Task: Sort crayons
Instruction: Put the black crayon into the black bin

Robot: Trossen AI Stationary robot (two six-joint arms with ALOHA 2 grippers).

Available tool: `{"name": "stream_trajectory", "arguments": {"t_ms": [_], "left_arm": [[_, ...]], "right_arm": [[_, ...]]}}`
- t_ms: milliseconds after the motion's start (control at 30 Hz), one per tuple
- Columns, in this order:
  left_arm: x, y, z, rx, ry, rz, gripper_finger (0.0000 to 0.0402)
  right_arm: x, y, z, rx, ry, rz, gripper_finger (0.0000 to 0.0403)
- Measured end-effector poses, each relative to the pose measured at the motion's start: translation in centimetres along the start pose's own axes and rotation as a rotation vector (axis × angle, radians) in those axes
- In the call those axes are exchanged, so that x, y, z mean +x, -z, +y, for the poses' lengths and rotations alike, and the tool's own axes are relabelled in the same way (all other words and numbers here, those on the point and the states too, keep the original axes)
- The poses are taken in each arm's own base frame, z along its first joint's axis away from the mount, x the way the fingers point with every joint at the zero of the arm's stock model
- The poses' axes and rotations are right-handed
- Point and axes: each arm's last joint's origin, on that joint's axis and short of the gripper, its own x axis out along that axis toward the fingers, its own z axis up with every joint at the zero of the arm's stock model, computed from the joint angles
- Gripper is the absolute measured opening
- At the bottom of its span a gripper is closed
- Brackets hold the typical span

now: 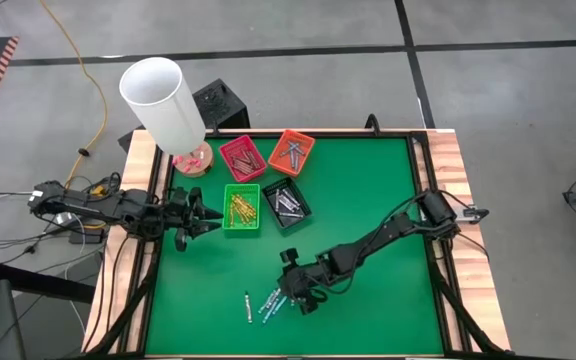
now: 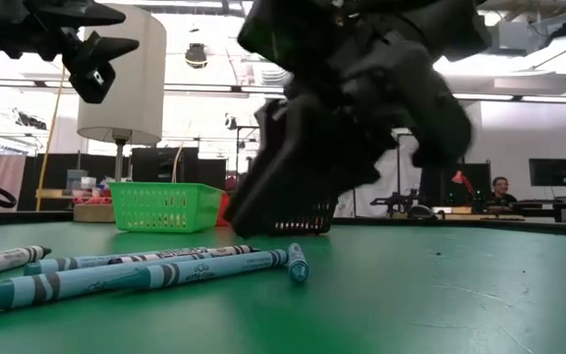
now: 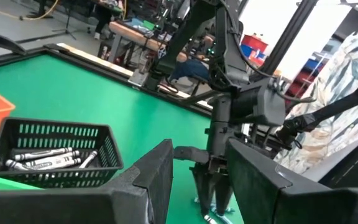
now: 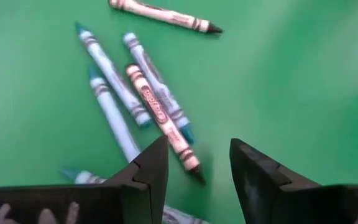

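A loose cluster of crayons (image 1: 268, 303) lies on the green table near its near edge. It holds several light blue ones (image 4: 114, 81) and two grey-white ones with dark tips (image 4: 165, 15). My right gripper (image 4: 197, 163) hovers open just above them, slanting down, and a grey-white crayon's tip shows in the gap between its fingers. My left gripper (image 1: 200, 218) waits open and level at the table's left, beside the green tray (image 1: 241, 209). Yellow-orange crayons lie in that tray.
Four small trays stand at the far middle: red (image 1: 242, 157), orange (image 1: 291, 152), green, and black (image 1: 286, 203), which holds grey-white crayons (image 3: 45, 157). A white lamp (image 1: 163, 100) stands at the far left corner. Open green table lies to the right of the crayons.
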Motion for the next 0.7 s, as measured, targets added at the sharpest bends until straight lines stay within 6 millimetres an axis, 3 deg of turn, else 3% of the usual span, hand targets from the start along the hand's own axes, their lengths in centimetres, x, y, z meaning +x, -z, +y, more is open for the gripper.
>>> {"name": "stream_trajectory", "arguments": {"t_ms": [500,700], "left_arm": [[0.0,0.0,0.0,0.021,-0.008,-0.001,0.0137],[0.0,0.0,0.0,0.022,-0.009,0.001,0.0137]], "right_arm": [[0.7,0.9,-0.3,0.001,-0.021,0.053,0.0163],[0.7,1.0,-0.6,0.006,-0.029,0.062,0.0137]]}}
